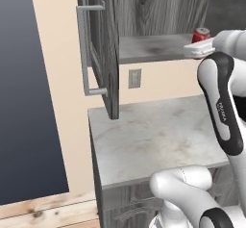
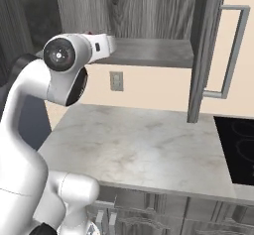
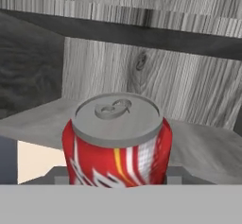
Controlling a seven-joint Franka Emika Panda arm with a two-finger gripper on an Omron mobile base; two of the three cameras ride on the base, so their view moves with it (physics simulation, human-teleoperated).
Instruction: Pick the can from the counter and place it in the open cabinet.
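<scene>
The red can with its silver top stands upright between my fingers, and my gripper is shut on it. In the left base view the can is at the right end of the grey shelf of the open dark wood-grain cabinet, just above my white hand. Whether it rests on the shelf I cannot tell. The marble counter lies bare below. In the right base view the arm hides most of the can, in front of the shelf.
The open cabinet door with its silver bar handle juts out over the counter's left end. A wall outlet sits under the shelf. A black cooktop borders the counter. A dark panel stands beside it.
</scene>
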